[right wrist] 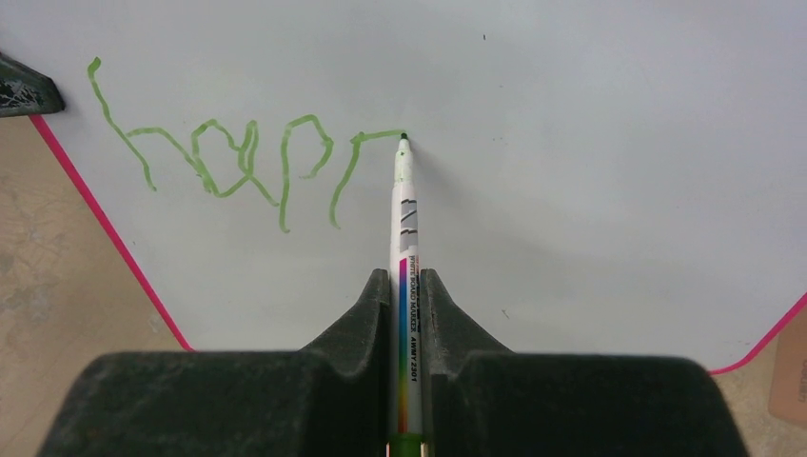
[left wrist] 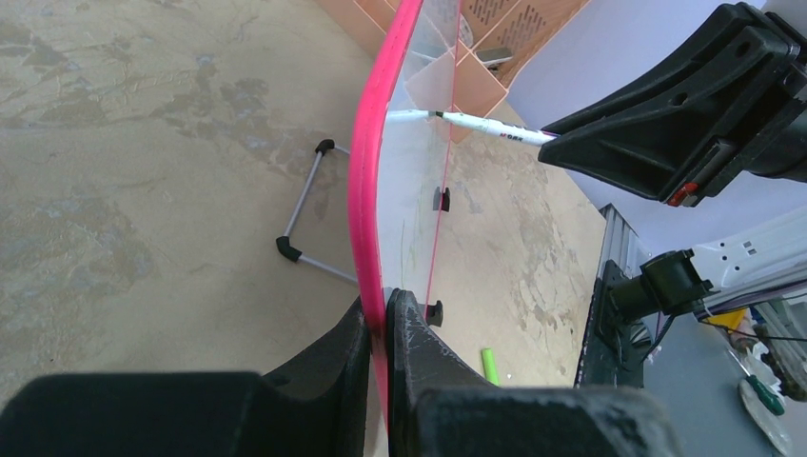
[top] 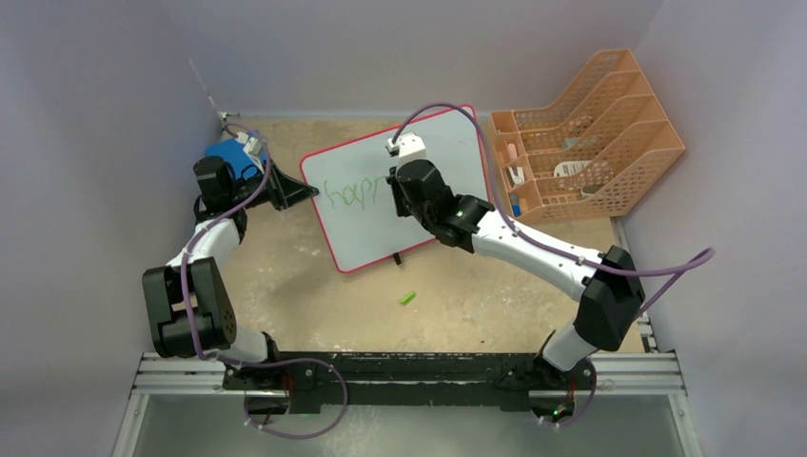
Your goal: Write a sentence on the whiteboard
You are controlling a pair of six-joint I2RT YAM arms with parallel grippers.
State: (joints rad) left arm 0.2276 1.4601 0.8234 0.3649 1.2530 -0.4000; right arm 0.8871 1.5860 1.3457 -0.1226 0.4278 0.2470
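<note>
the whiteboard (top: 366,238) stands propped on the table (top: 285,286) between the arms, with the closed left gripper (left wrist: 383,307) pinching the left edge of its red rim. the right gripper (right wrist: 406,286) is clamped on a marker (right wrist: 406,214). the marker's tip touches the board at the end of the green sentence (right wrist: 228,167), which reads "hap" plus a part-made letter. a green cap (top: 407,298) lies on the table just in front of the board, and an orange file rack (top: 590,133) sits to the board's right.

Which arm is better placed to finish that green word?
Right. The right pincer grips the marker, its tip touching the whiteboard at the end of the green writing. The left pincer is clamped on the board's red rim, steadying it.
</note>
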